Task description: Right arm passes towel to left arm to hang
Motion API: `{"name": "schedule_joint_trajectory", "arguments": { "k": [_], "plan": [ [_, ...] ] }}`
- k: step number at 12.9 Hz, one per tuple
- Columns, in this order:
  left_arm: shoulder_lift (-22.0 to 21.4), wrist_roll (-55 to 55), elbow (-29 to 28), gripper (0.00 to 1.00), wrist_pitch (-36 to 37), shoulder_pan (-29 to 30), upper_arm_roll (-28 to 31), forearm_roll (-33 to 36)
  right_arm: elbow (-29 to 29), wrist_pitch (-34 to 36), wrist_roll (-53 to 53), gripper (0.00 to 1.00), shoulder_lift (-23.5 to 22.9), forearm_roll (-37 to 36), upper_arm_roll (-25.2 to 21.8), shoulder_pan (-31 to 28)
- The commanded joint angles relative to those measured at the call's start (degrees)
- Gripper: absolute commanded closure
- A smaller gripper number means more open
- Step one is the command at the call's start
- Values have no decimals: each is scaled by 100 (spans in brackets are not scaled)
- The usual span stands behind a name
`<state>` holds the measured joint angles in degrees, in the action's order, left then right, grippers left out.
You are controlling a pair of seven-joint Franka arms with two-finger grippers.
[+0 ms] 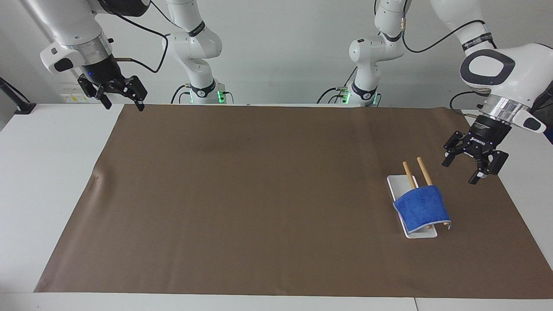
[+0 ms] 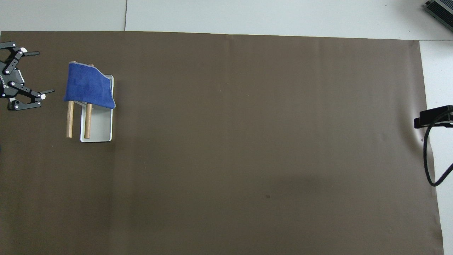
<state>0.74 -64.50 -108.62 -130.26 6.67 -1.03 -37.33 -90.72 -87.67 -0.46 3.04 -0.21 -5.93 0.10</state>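
Only the tray [image 1: 398, 185], 2 rods and the towel interrupt the mat [image 1: 259, 194].

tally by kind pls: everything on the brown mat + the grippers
Towel: 1, blue towel draped over the rods
Wooden rods: 2
White tray: 1
Grippers: 2, left gripper and right gripper, both empty with jaws open
Total: 6
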Motion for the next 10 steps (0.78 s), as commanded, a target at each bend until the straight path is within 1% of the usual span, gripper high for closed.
{"name": "schedule_joint_trajectory", "arguments": {
  "k": [1, 3, 4, 7, 9, 10],
  "plan": [
    [-276, -37, -89, 0, 438, -297, 68, 130, -78, 22, 239, 0, 74, 39, 65, -36],
    [-329, -37, -89, 0, 624, -621, 59, 182, -130, 14, 249, 0, 109, 39, 136, -36],
    [-329, -37, -98, 0, 668, -763, 59, 469, -131, 5, 240, 0, 109, 39, 136, -45],
    [-364, 33, -89, 0, 1089, -1176, 51, 1682, -131, 5, 240, 0, 109, 39, 136, -36],
    [-416, 77, -98, 0, 1397, -1273, 42, 2036, -131, 13, 240, 0, 109, -5, 66, 147],
    [-425, 330, -98, 0, 1424, -1300, 51, 2115, -131, -4, 231, 0, 109, -5, 66, 140]
  ]
}}
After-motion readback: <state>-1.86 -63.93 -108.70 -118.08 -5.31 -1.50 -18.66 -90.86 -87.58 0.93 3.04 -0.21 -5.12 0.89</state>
